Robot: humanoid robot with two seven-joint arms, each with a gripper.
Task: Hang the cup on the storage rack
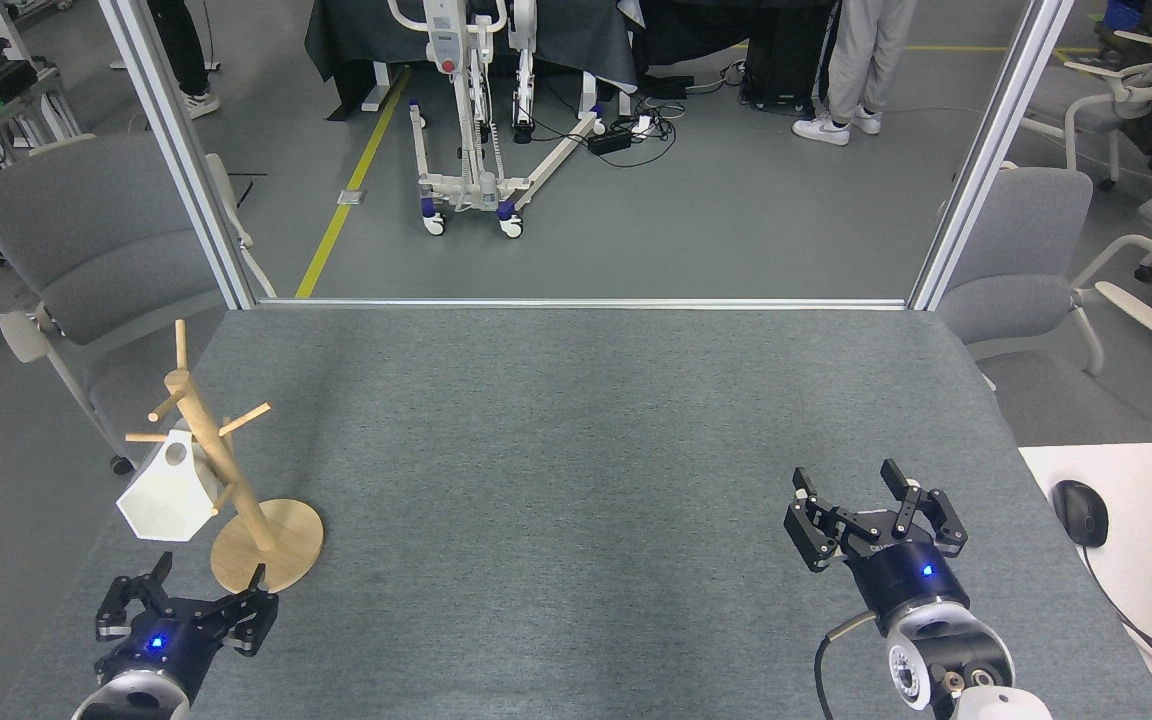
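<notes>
Near the tabletop's left edge the cup [168,497] hangs by its handle from a storage rack [226,478] peg, my left gripper [186,612] and right gripper [874,505] both spread and empty (hanging looks done; next, only clearing away).

Bright, even overhead light, soft shadows, sharp focus, perhaps slight edge distortion.

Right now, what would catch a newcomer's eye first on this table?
The white cup hanging on its side from a peg of the wooden storage rack at the table's left edge. Nearer, the left claw sits open just below the rack, and the right claw rests open at the near right.
</notes>
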